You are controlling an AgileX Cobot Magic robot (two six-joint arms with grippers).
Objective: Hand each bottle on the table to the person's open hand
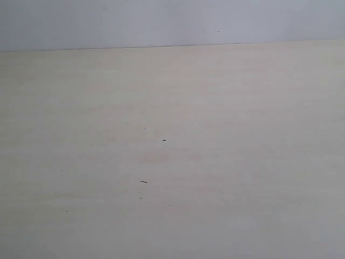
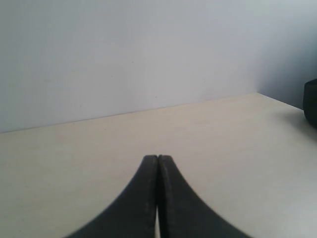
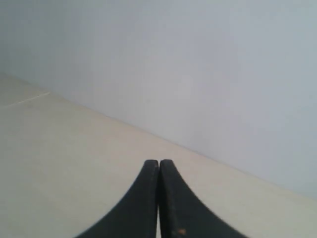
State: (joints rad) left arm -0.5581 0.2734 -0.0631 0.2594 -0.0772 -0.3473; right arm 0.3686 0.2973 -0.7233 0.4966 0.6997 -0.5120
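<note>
The pale beige table [image 1: 226,162] fills the exterior view, marked only by a few tiny dark specks. No bottle and no person's hand shows in any view. Neither arm appears in the exterior view. My left gripper [image 2: 158,157] is shut, its black fingers pressed together over the tabletop [image 2: 74,163], with nothing between them. My right gripper [image 3: 159,162] is shut the same way above the table [image 3: 59,158], holding nothing.
A pale grey wall [image 1: 172,21] rises behind the table's far edge. In the left wrist view a dark rounded object [image 2: 311,104] sits at the table's edge; what it is cannot be told.
</note>
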